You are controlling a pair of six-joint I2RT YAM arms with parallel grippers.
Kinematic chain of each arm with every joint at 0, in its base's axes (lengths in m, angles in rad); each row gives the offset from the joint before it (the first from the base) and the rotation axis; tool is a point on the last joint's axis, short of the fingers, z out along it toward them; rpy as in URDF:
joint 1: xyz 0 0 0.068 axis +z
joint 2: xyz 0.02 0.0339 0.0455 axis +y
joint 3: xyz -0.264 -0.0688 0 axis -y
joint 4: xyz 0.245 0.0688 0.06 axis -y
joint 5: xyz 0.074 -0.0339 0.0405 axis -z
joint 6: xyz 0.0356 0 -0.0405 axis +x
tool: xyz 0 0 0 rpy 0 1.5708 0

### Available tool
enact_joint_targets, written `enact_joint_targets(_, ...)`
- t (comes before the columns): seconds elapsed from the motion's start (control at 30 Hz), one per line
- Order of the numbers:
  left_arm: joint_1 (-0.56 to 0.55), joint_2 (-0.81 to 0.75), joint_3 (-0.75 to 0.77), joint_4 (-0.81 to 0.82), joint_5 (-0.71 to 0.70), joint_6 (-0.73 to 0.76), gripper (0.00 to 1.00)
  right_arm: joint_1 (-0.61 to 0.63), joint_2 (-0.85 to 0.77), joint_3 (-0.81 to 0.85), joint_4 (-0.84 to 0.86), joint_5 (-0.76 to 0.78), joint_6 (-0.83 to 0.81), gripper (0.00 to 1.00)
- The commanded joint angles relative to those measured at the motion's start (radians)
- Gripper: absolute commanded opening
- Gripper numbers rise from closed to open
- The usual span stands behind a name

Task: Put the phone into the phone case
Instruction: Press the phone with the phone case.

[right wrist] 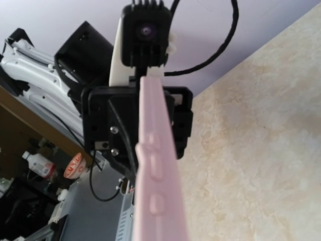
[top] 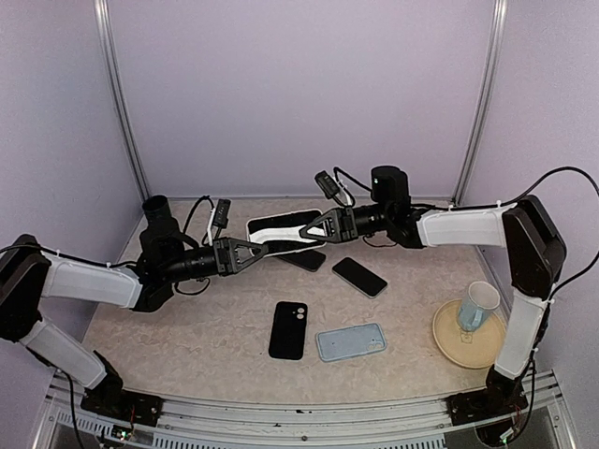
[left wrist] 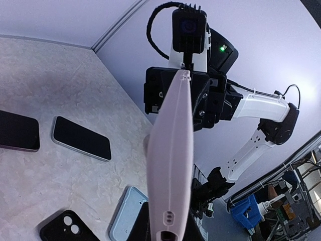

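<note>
A pale pink phone case [top: 283, 232] hangs above the back of the table, held between both grippers. From above it shows a dark face with a pale rim; I cannot tell whether a phone sits inside. My left gripper [top: 259, 251] is shut on its left end and my right gripper [top: 318, 227] on its right end. The left wrist view shows the case edge-on [left wrist: 170, 165]. The right wrist view shows its side buttons [right wrist: 156, 175]. A black phone [top: 359, 276] lies face up on the table, also seen in the left wrist view [left wrist: 82, 138].
A second dark phone [top: 304, 259] lies under the held case. A black case with a camera cutout [top: 289, 329] and a light blue case [top: 351, 341] lie near the front. A tan plate [top: 451, 344] with a pale cup [top: 479, 306] sits at the right.
</note>
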Motion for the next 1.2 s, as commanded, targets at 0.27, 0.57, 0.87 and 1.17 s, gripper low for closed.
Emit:
enact_joint_targets(0.27, 0.005, 0.006, 0.019, -0.036, -0.046, 0.041, 0.53, 0.014, -0.042, 0.021, 0.024, -0.034, 0.050, 0.00)
enact_joint_targets(0.57, -0.003, 0.037, 0.055, 0.010, -0.015, 0.026, 0.54, 0.020, -0.029, 0.003, 0.060, -0.062, 0.091, 0.00)
enact_joint_targets(0.87, -0.003, 0.054, 0.072, 0.033, -0.005, 0.018, 0.51, 0.026, -0.006, 0.007, 0.014, -0.062, 0.066, 0.00)
enact_joint_targets(1.17, 0.001, 0.060, 0.085, 0.040, -0.001, 0.020, 0.32, 0.033, 0.009, 0.007, -0.032, -0.054, 0.039, 0.00)
